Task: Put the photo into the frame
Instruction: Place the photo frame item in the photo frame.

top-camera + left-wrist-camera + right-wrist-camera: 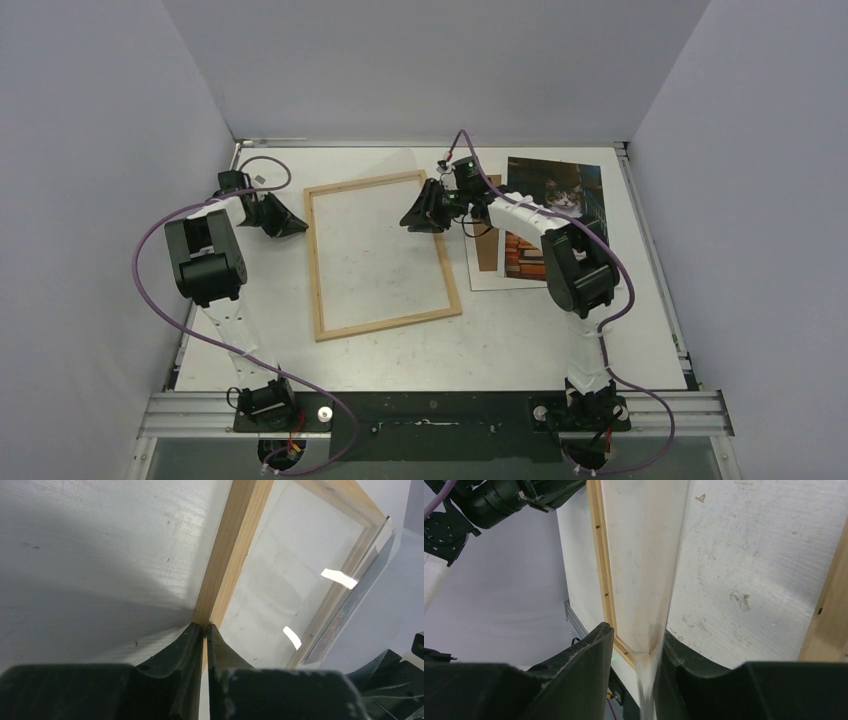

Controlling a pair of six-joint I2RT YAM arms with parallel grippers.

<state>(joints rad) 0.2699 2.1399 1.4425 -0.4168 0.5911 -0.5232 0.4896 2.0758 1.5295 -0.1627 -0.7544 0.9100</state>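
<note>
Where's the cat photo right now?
Seen from above, the photo lies on the table's far right, just right of the wooden frame, partly under the right arm.

Frame (pixel 316 265), centre left: light natural wood. Photo (pixel 565 195), upper right: grey tabby cat, orange and red books, white border. Table (pixel 500 350): white, scuffed. Cables (pixel 137 272): purple.

The thin light-wood frame (pixel 390 323) lies flat and slightly skewed in the middle of the worktop (pixel 450 350). The cat photo (pixel 570 180) lies flat near its far right corner.
</note>
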